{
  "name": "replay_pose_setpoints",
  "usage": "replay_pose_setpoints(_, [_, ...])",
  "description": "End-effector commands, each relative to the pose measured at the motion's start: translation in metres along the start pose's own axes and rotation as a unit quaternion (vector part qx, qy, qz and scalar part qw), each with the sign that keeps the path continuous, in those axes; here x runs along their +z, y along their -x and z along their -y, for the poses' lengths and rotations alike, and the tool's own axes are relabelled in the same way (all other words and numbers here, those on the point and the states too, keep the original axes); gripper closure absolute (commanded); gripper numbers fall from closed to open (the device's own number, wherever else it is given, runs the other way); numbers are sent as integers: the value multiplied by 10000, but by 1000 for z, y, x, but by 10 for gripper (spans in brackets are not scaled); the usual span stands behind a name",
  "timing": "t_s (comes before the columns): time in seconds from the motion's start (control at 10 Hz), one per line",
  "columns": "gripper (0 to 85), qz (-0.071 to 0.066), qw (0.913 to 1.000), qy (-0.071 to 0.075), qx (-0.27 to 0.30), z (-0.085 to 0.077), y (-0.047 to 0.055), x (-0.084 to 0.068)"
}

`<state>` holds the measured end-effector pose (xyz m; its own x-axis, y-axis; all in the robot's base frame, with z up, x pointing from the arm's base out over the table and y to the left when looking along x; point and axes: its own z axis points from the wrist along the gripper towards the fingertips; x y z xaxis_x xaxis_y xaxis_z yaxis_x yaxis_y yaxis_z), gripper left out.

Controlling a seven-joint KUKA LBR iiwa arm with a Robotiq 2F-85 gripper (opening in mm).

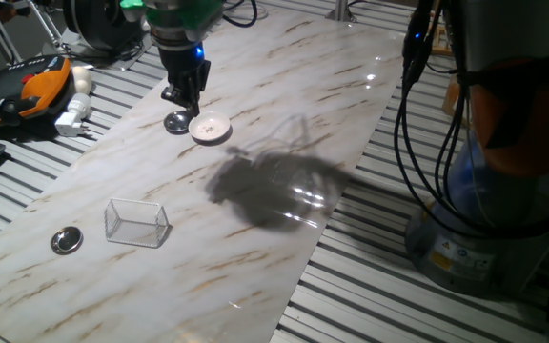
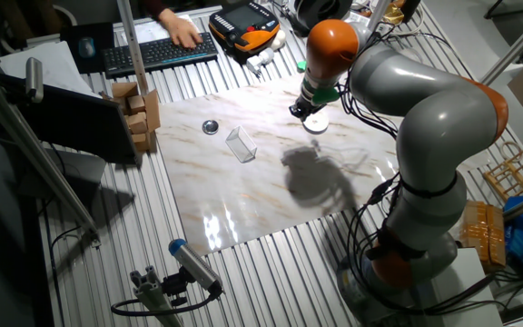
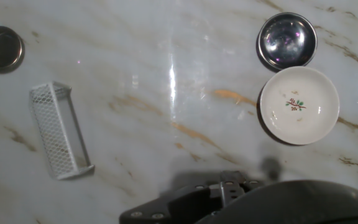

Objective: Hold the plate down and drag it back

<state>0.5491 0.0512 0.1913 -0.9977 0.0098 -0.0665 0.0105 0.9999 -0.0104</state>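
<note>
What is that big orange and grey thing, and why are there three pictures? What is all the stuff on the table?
It is a robot arm. At its end is a gripper with two jaws for grabbing things. Two pictures come from cameras standing at different sides of the marble table. The third comes from a camera on the robot's hand, looking down.

On the table lie a small white plate with a tiny drawing in the middle, a shiny metal dish right beside it, another metal dish farther off, and a little white mesh basket. The gripper hangs above the table by the plate, holding nothing. Its jaws are shut.
</note>
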Motion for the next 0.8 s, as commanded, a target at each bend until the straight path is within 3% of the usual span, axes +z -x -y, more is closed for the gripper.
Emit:
replay_pose_setpoints(0.0, [850, 0, 10000, -20, 5, 0, 0, 0])
replay_pose_setpoints(0.2, [850, 32, 9999, -89, 54, 0, 0, -1])
replay_pose_setpoints(0.7, [850, 8, 10000, -12, 51, 1, 0, 0])
